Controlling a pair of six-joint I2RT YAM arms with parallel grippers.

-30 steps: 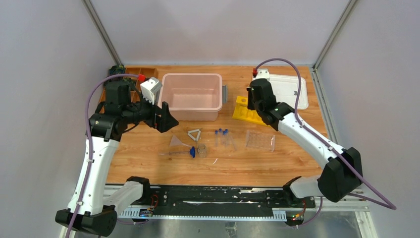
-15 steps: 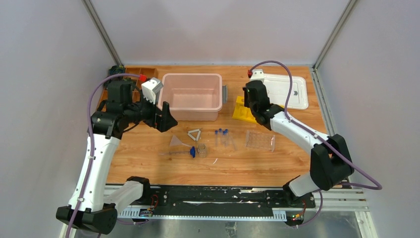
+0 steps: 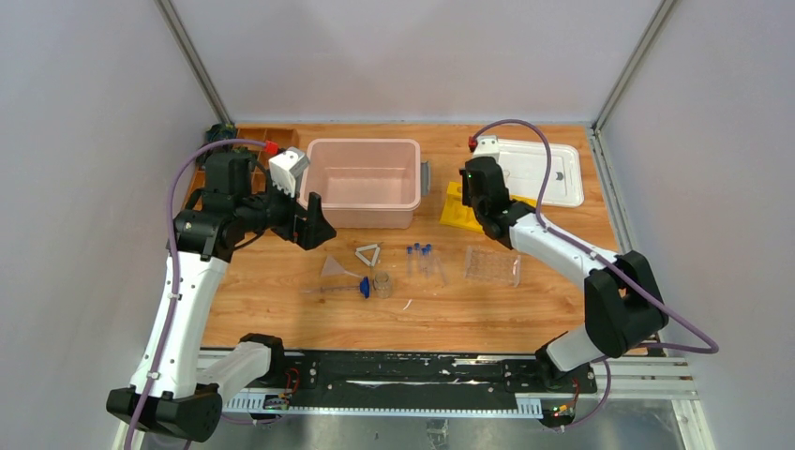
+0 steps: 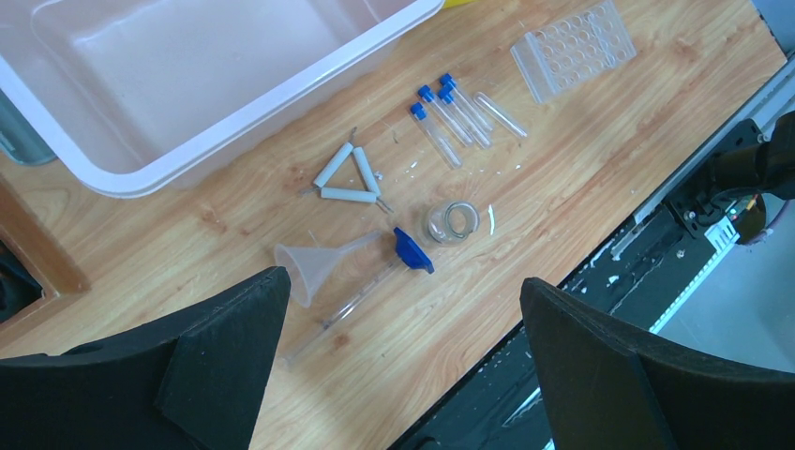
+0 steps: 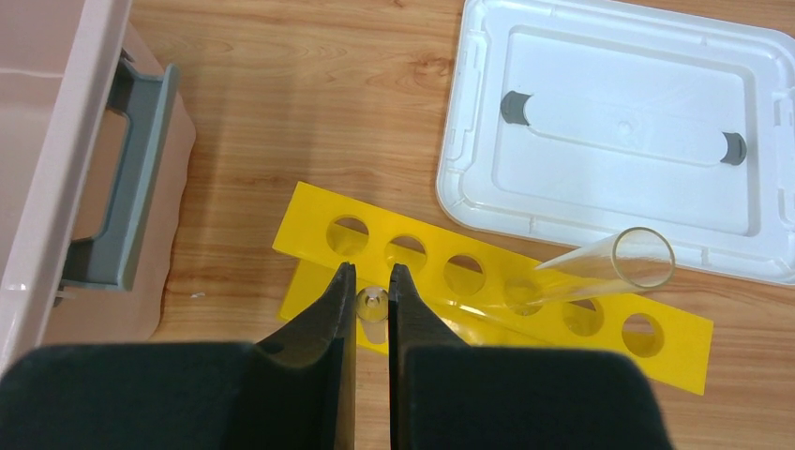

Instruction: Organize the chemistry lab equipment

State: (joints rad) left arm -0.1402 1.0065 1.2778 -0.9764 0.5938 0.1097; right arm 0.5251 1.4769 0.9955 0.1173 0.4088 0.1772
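Wooden tabletop (image 3: 281, 319) spreads beneath both arms. Under the right pincer (image 5: 372, 272) lies the yellow holed rack (image 5: 309, 220). Its jaws pinch what looks like a slim clear tube (image 5: 373, 302), which we should centre over a hole before letting go. Our left pincer (image 4: 403, 281) hangs spread wide above the clear funnel (image 4: 305, 267). The tube's length below the fingers is hidden.

The light wooden tabletop (image 3: 487, 314) carries a pink plastic bin (image 3: 364, 178) far centre. A white plastic lid (image 3: 553, 173) lies far right, a yellow holed rack (image 3: 457, 212) just left of it. Nearer, right to left, lie a clear vial tray (image 3: 492, 265), blue-capped clear vials (image 3: 424, 260), a pale triangle (image 3: 368, 254), a tiny glass beaker (image 3: 382, 281) and a clear funnel (image 3: 335, 268).
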